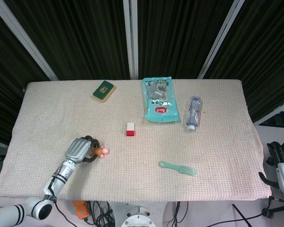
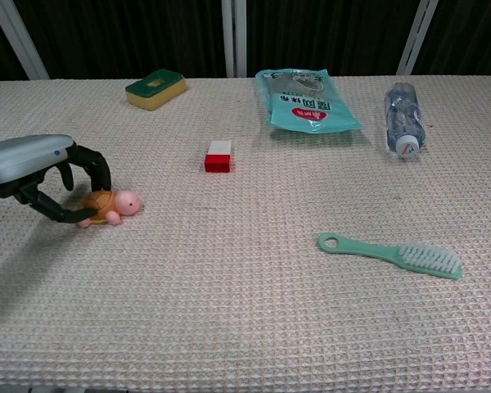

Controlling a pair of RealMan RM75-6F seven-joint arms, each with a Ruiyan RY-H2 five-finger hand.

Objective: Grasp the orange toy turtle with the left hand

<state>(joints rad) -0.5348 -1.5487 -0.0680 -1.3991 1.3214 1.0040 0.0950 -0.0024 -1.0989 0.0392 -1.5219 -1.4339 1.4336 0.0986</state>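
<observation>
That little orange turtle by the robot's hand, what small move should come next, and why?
Probably closing the fingers more snugly. The left hand arches over the orange toy turtle, which sits on the table cloth, its pink head poking out to the right. The dark fingers curve around its shell with a gap above, so the hold looks loose. Tighten first, then lift.
</observation>
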